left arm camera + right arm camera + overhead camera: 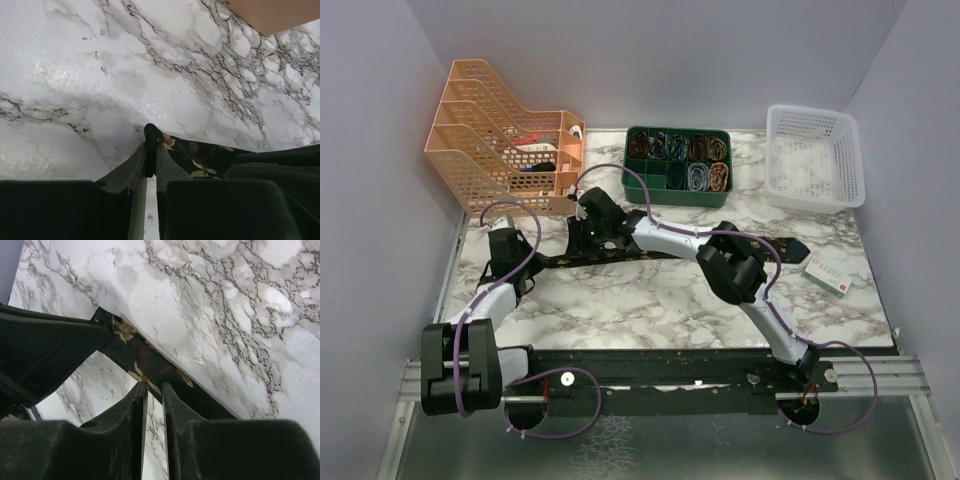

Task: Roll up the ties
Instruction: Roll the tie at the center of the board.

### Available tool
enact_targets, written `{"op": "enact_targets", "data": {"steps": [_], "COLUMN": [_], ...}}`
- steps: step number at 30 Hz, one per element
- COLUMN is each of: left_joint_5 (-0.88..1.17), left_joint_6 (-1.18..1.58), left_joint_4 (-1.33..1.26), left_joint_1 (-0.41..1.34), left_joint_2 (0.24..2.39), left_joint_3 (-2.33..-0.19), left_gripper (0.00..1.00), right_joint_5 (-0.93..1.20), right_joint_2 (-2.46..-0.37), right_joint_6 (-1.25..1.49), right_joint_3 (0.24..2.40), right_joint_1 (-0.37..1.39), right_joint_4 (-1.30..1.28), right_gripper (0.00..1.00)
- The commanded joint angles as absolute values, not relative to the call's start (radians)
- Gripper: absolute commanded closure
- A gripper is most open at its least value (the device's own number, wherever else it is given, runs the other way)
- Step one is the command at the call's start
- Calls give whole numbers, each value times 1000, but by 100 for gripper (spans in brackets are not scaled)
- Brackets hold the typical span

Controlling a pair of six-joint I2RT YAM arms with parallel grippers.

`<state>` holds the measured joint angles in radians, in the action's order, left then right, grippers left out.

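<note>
A long black tie [788, 246] with tan-gold flecks lies flat across the marble table, its wide pointed end to the right. My left gripper [525, 262] is at its narrow left end. In the left wrist view that gripper [151, 147] is shut on the tie [200, 157], and a fold of black fabric stands up between the tips. A little further right, my right gripper [590, 240] is over the tie. Its jaws [154, 387] stand slightly apart at the near edge of the tie [150, 357], with marble showing in the gap and nothing between them.
An orange file rack [505, 140] stands at the back left, its corner [270, 15] also showing in the left wrist view. A green tray [677, 195] of rolled ties is at the back centre, a white basket [813, 155] at the back right. A small box [828, 275] lies near the tie's right end.
</note>
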<state>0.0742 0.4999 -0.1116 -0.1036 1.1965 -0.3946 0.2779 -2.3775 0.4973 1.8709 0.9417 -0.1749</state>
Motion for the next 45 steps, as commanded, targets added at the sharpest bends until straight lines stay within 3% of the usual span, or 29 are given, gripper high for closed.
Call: {"op": "enact_targets", "data": {"steps": [1,19,45], "left_joint_5": [120,96,-35], "left_joint_6": [464,404,371], "left_joint_4": [-169,-175,-118], "left_joint_1": [-109,-57,44], "left_joint_2": [1143,1088,1020], "left_joint_3": [-361,-364,-383], "left_gripper": [90,99,100], "right_joint_5": [258,179,262], "right_joint_2": [-2400,-2429,-2338], "right_joint_6": [502,515,611], "right_joint_3": [1910,1883,1891], "right_joint_1": [948,957,953], "right_joint_4": [-213,-266,-167], "right_gripper": [76,78,81]}}
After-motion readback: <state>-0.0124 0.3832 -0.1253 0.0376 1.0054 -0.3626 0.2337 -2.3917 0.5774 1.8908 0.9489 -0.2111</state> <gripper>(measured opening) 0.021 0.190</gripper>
